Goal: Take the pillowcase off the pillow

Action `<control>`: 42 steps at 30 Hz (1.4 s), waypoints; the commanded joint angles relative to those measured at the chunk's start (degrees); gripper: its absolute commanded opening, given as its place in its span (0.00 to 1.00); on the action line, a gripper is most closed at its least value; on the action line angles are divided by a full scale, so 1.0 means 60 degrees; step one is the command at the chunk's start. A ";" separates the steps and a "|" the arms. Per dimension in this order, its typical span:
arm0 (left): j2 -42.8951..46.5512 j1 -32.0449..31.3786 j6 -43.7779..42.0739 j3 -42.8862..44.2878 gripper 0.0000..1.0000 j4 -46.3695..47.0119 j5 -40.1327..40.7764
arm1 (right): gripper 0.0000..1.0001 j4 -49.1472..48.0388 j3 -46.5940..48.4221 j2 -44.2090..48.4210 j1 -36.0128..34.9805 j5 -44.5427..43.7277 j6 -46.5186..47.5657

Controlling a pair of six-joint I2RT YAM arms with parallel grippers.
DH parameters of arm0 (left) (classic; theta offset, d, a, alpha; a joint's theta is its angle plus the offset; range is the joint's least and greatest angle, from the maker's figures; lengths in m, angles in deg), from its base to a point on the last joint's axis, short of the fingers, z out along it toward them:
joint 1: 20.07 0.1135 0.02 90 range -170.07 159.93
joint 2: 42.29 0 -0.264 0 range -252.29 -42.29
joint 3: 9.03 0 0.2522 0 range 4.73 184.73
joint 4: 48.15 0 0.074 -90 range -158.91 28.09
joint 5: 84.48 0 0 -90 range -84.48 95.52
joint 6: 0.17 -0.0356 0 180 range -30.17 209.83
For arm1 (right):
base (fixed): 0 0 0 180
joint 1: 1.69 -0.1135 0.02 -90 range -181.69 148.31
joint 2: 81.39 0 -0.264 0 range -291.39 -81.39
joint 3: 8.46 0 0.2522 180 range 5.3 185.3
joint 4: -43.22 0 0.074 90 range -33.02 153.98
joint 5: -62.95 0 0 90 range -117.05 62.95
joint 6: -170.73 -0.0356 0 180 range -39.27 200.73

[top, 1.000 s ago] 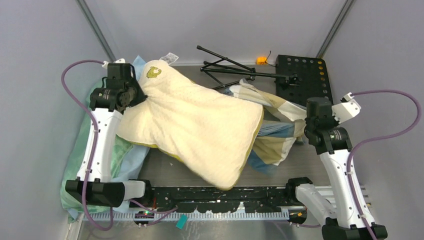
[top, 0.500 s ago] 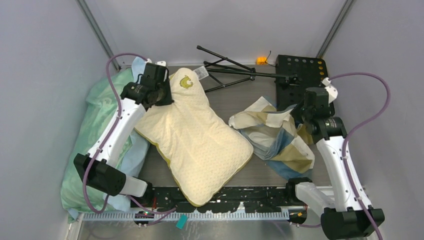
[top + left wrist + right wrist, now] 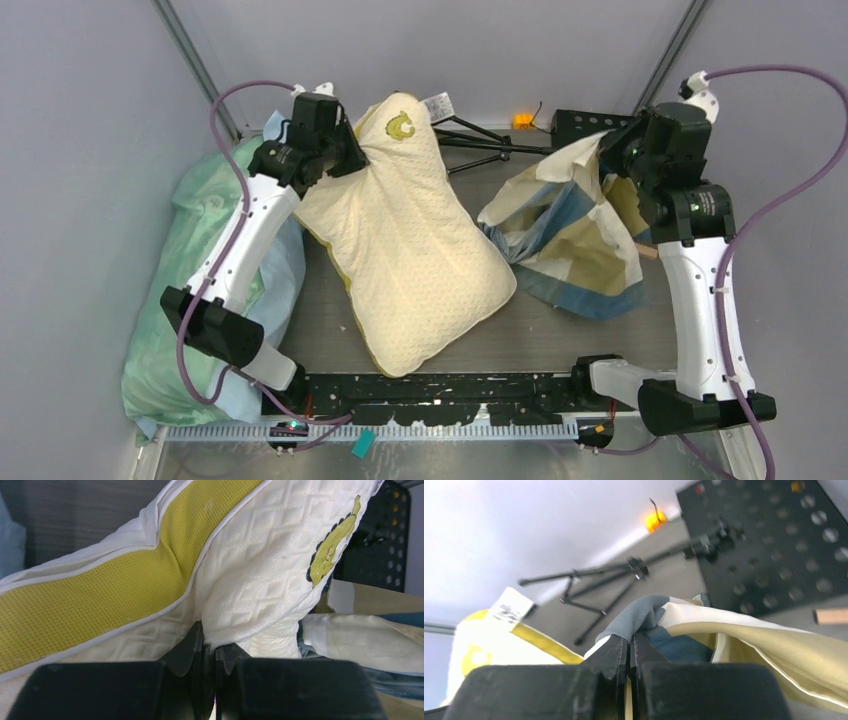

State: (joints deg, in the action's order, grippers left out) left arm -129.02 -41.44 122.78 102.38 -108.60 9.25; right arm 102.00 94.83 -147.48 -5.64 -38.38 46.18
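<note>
Left fingers point(image 3: 192, 647): pressed together on a pinch of the pillow point(image 3: 410, 250) at the middle of its far-left end, just below the yellow-green edge band.
Right fingers point(image 3: 616, 652): closed on a bunched blue-grey fold of the pillowcase point(image 3: 570, 235), with nothing else between them.
Pillow: it hangs from the left grip at the far left, with its near end resting on the table point(image 3: 560, 335). Its long axis runs from the far-left end towards the near centre.
Pillowcase: it is held up at the far right and drapes down to the table, empty and slack, with all of it to the right of the pillow.
Key relation: the case's left flap comes just beside the pillow's right edge; whether they touch is not clear. No part of the pillow shows inside the case.
Nearer arm: the right arm holds the case and the left holds only the pillow.
Judgement: the case looks to be off. What remains is probably to carry it rightward, away from the pillow, and set it down.
Risk: the flap nearest the pillow could drag across it.
</note>
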 commanded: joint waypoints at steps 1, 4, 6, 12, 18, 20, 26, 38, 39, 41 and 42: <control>-0.0773 -0.0128 0.1459 0.1553 0.00 0.2097 -0.0158 | 0.00 -0.0522 0.1761 -0.0393 0.0010 0.0271 0.0022; -0.1576 -0.0131 0.1559 0.2990 0.00 0.2088 0.0181 | 0.00 -0.0622 0.2829 -0.0842 0.0011 0.0786 -0.0030; -0.2093 -0.0131 0.1587 0.3934 0.00 0.1995 0.0373 | 0.00 -0.0836 0.3387 -0.1106 0.0013 0.1230 -0.0102; -0.3579 -0.0131 0.1164 0.6106 0.01 0.1336 0.0439 | 0.00 -0.2113 0.4129 -0.1752 0.0013 0.4352 -0.0561; -0.3601 -0.0143 0.0328 0.5295 0.85 0.0657 -0.0113 | 0.34 -0.2624 0.2887 -0.1745 -0.0015 0.5533 -0.0895; -0.3129 -0.0147 -0.0088 0.4570 0.97 0.0641 0.0099 | 0.68 -0.2112 0.2483 -0.1637 -0.0005 0.4990 -0.0555; -0.0757 -0.0371 -0.1417 0.0869 1.00 0.1615 0.1126 | 0.80 -0.1296 0.0572 -0.1027 -0.0007 0.3110 0.0366; 0.3230 -0.1425 -0.1570 -0.6680 1.00 0.4509 0.2189 | 0.79 -0.5028 -0.6807 0.2611 -0.0011 -0.0192 0.1803; 0.3308 -0.1453 -0.1731 -0.7046 1.00 0.4788 0.2171 | 0.80 -0.5126 -0.7025 0.2665 -0.0003 -0.0373 0.1753; 0.3440 -0.1460 -0.2189 -0.7778 1.00 0.5415 0.1911 | 0.80 -0.5235 -0.7306 0.2528 -0.0010 -0.0514 0.1762; 0.3477 -0.1456 -0.2506 -0.8174 1.00 0.5790 0.1755 | 0.80 -0.5337 -0.7458 0.2420 -0.0005 -0.0569 0.1805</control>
State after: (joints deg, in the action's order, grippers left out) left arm -109.33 -49.87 113.12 59.76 -85.61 19.96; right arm 79.94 52.26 -132.22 -5.68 -35.21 55.23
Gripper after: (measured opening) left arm 0.996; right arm 0.797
